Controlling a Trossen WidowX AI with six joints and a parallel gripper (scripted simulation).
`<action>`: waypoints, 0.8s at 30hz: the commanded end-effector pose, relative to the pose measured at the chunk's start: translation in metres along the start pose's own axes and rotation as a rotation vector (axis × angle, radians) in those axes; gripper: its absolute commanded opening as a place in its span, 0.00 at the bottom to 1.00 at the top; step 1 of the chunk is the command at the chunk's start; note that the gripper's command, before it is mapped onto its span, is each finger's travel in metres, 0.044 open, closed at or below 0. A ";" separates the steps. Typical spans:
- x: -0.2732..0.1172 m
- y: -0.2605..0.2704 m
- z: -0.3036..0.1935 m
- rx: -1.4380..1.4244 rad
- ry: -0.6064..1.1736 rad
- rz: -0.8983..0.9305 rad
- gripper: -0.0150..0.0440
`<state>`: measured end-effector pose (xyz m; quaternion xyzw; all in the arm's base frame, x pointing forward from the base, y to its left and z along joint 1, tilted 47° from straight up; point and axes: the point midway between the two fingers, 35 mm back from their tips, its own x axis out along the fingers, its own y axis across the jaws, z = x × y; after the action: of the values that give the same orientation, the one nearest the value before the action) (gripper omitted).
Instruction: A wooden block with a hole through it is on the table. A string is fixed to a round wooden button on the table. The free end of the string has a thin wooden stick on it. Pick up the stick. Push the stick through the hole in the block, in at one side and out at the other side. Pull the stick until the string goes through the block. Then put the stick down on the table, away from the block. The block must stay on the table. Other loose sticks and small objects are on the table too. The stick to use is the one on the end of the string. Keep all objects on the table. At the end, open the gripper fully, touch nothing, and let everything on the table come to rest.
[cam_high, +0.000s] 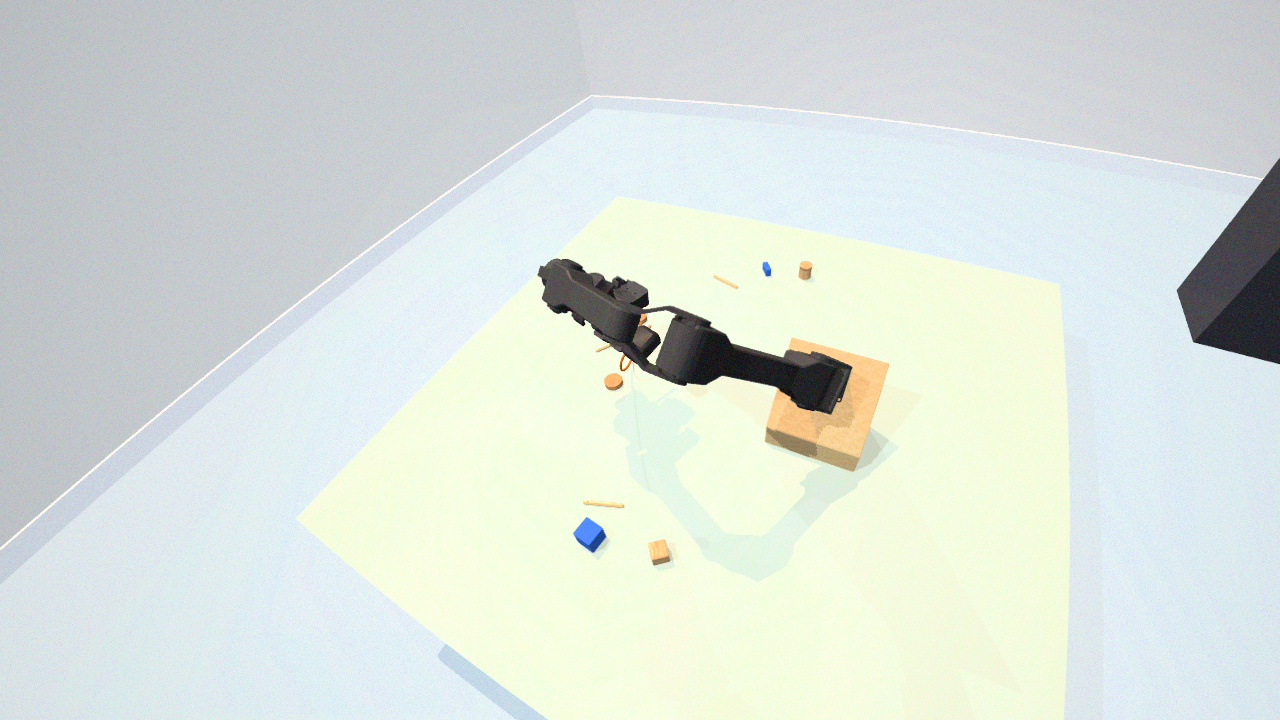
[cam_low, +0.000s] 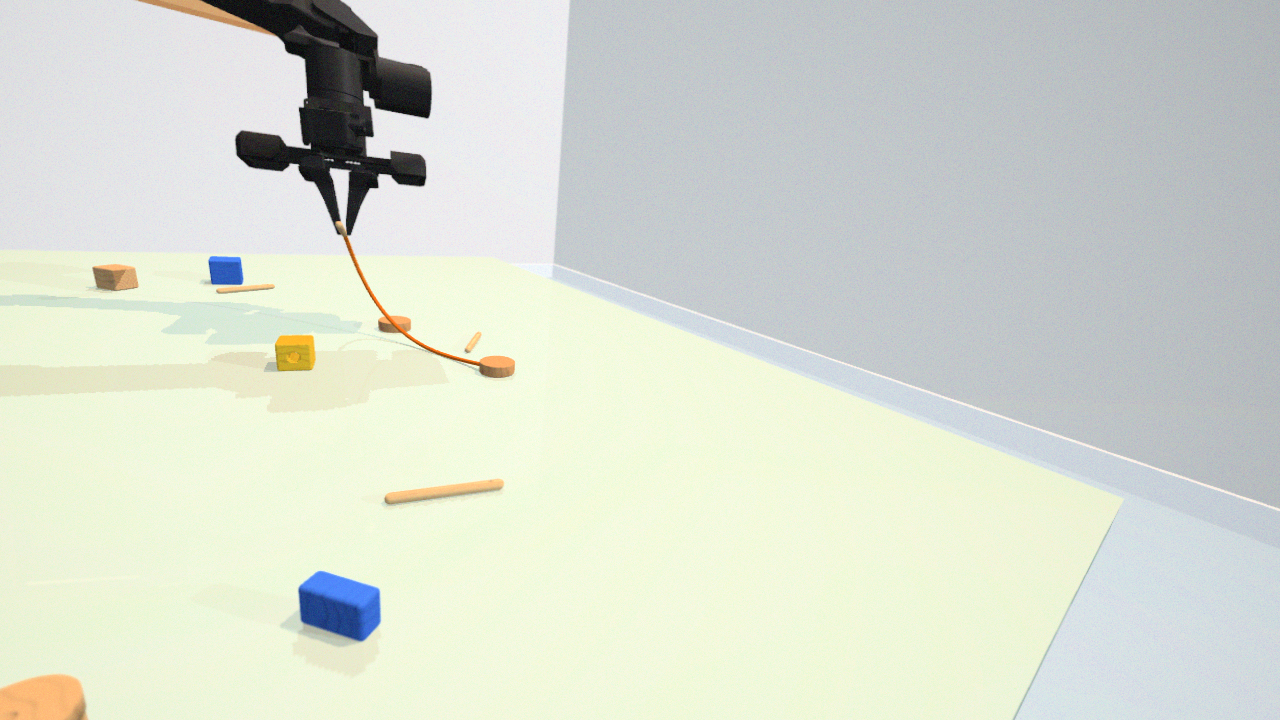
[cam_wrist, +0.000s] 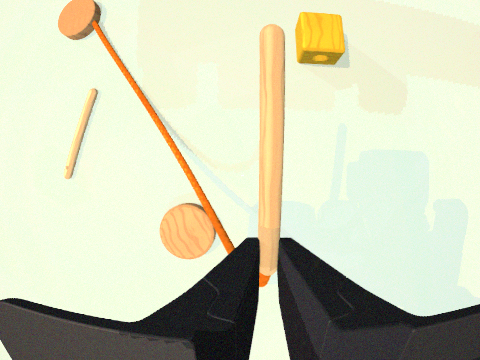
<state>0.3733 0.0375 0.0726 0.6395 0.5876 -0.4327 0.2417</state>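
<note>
My gripper (cam_low: 345, 231) (cam_wrist: 268, 250) is shut on the string's stick (cam_wrist: 272, 130) (cam_low: 340, 227), near its string end, high above the table. In the wrist view the stick points up the picture, away from the fingers. The orange string (cam_low: 368, 291) (cam_wrist: 165, 132) sags from the stick to the round wooden button (cam_low: 496, 366) (cam_wrist: 78, 19) on the table. The yellow block (cam_low: 295, 353) (cam_wrist: 320, 39) stands on the table with a hole opening in the face seen; nothing is in that opening. In the top view the arm hides the yellow block.
A second round disc (cam_low: 394, 324) (cam_wrist: 187, 231) and a loose stick (cam_low: 473, 342) (cam_wrist: 81, 134) lie near the string. Another loose stick (cam_low: 444, 491) and a blue block (cam_low: 340, 605) lie farther off. A blue cube (cam_high: 588, 534) and a wooden cube (cam_high: 658, 551) stand near a third stick (cam_high: 603, 504).
</note>
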 end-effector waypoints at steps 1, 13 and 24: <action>0.006 0.000 0.001 0.008 0.019 -0.004 0.25; 0.021 0.003 0.001 0.005 0.076 -0.003 0.25; 0.036 0.004 0.001 0.001 0.132 -0.003 0.25</action>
<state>0.3755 0.0529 0.0454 0.6634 0.6015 -0.3926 0.2097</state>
